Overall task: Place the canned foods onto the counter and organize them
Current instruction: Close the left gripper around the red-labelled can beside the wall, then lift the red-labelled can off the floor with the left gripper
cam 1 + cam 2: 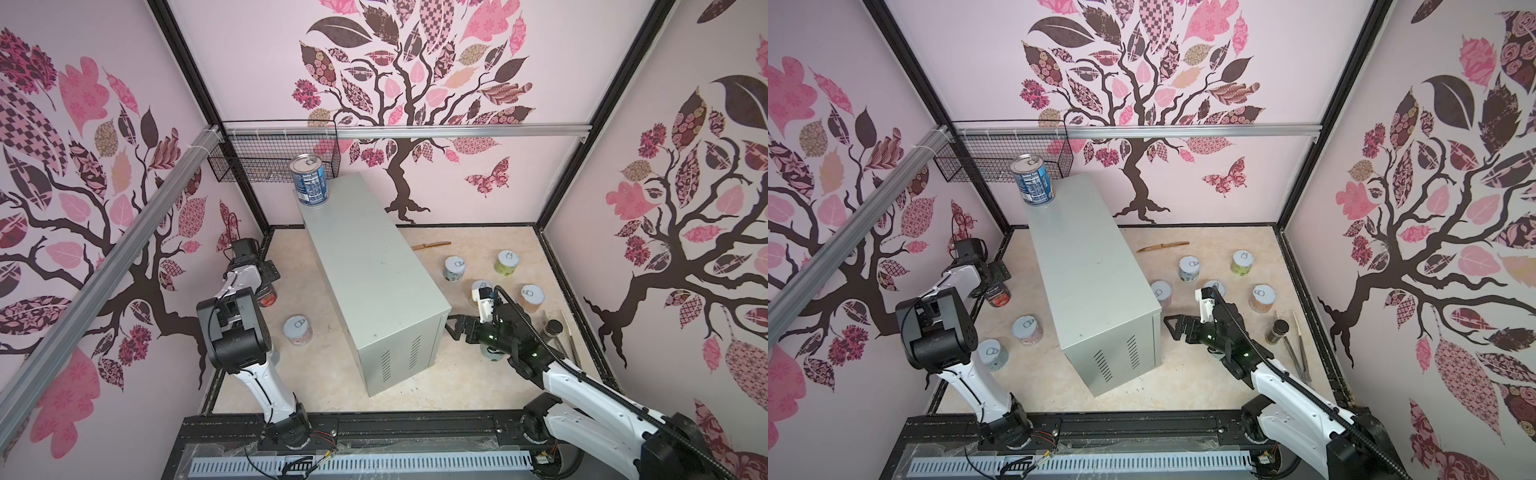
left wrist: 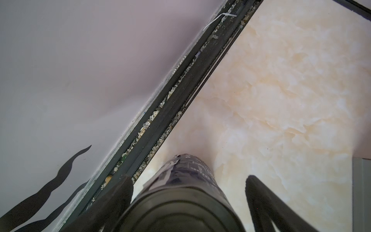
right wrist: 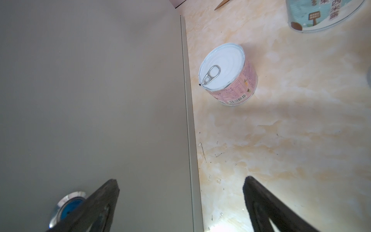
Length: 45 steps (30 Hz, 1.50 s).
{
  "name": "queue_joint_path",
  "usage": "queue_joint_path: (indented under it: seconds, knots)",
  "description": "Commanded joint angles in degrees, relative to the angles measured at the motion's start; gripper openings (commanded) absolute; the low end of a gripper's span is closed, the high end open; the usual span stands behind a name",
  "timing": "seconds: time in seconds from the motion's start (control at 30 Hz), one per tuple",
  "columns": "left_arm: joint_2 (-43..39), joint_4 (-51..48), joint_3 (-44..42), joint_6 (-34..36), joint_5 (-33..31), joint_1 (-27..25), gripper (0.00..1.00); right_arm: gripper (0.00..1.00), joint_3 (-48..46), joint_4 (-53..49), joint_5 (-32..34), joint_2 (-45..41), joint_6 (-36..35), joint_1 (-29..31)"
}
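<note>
Left gripper point(image 2: 189, 178): jaws straddle the dark can point(image 2: 190, 170), upright on the floor point(image 2: 281, 100) near the wall point(image 2: 80, 70); a gap shows at one finger, so no clamp. Right gripper point(image 3: 180, 179): jaws wide, empty, at the counter point(image 3: 90, 90) edge. Ahead stands a pink can point(image 3: 226, 74), beside the counter. Both top views hide the left jaws but show the blue can point(image 1: 309, 178) on the counter's far end.

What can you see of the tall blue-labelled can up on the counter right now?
The blue-labelled can is a tall metal tin with a silver lid carrying a pull tab, and a white printed panel on its blue wrap. It stands upright at the far left corner of the counter top, near the edge, in front of the wire basket. Only the counter touches it.
</note>
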Motion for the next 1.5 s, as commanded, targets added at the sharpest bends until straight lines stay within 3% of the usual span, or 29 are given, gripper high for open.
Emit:
queue_joint_path:
  seconds: [0.0,0.53,1.13,1.47]
  knots:
    - [1.4,2.3,-1.5,0.2,0.9,0.4,0.89,1.00,0.3,1.0,-0.1,0.5,-0.4,0.4]
    - [-1.9,0.8,-2.4,1.9,3.1,0.3,0.55,1.00,0.3,1.0,-0.2,-0.6,-0.4,0.3]
    - [-8.9,-3.9,-2.7,0.9,2.9,-8.4,0.53,1.00,0.6,-0.1,-0.4,-3.1,-0.9,0.3]
    - [-8.7,-0.3,-8.4,-0.9,4.0,-9.3,0.55,1.00,0.6,0.0,-0.7,-2.5,-1.1,0.4]
